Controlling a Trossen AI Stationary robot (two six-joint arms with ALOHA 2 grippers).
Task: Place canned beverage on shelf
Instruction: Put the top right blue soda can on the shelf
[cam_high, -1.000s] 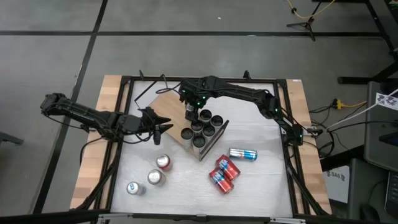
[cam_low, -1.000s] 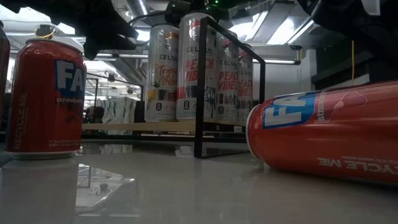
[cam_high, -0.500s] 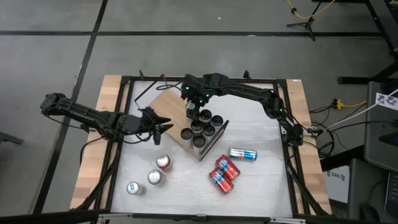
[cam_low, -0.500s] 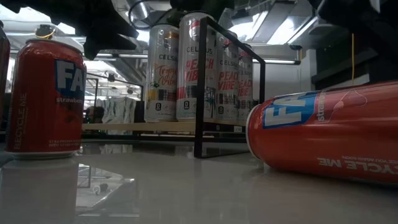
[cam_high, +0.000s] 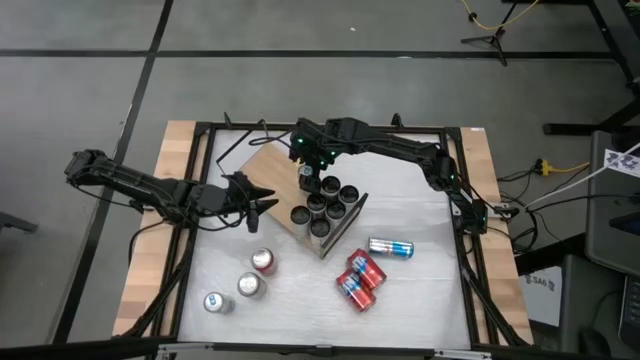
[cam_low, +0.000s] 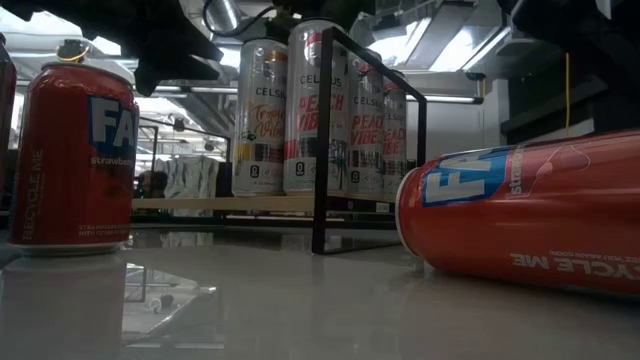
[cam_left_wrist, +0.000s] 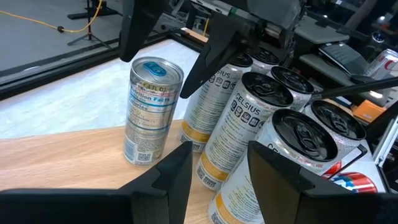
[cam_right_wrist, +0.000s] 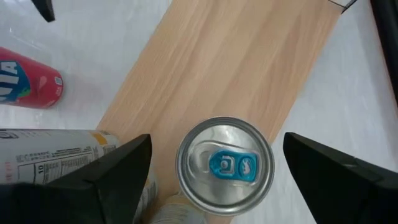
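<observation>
The shelf (cam_high: 268, 165), a light-wood board on a black wire frame, lies on the white table; it also shows in the low view (cam_low: 230, 203). A silver-and-blue can (cam_right_wrist: 225, 165) stands upright on the board beside several tall Celsius cans (cam_left_wrist: 255, 118); it also shows in the left wrist view (cam_left_wrist: 150, 109). My right gripper (cam_right_wrist: 216, 142) is open just above this can, a finger on either side, apart from it. My left gripper (cam_left_wrist: 217, 174) is open and empty at the shelf's left side (cam_high: 262, 202), pointing at the cans.
Two red cans (cam_high: 360, 280) and a silver-and-blue can (cam_high: 390, 247) lie on their sides near the table's right front. An upright red can (cam_high: 263, 261) and two silver cans (cam_high: 232, 293) stand at the left front. The far-left corner of the board is bare.
My right gripper has risen a little above the silver-and-blue can, which stays upright on the board.
</observation>
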